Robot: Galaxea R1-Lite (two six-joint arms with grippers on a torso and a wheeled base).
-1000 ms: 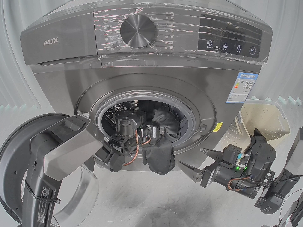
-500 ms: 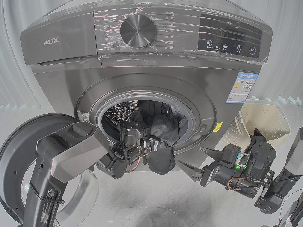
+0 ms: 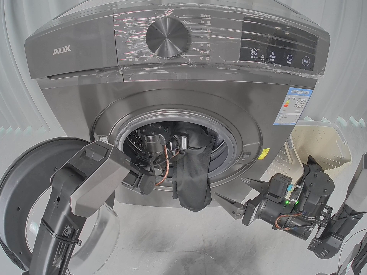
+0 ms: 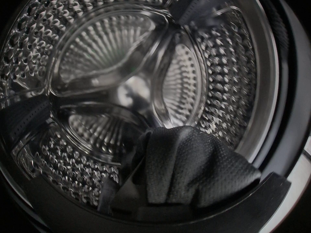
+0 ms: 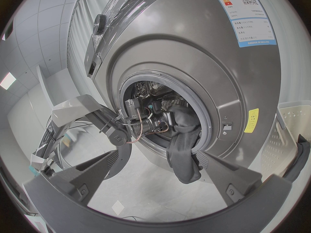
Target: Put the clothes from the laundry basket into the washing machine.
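At the mouth of the washer [image 3: 183, 96], a dark garment [image 3: 193, 180] lies over the rim, part in the drum and the rest hanging outside. My left gripper [image 3: 183, 142] sits against it; I cannot tell its grip. The right gripper [image 3: 229, 188] hovers below, wide open and empty. The basket [image 3: 325, 142] seems to carry another dark piece [image 5: 303, 156], so I judge the job barely half done.

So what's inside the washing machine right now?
A black garment, half in the shiny drum, half hanging out over the rim, and the end of the left arm. What lies under the cloth is covered.
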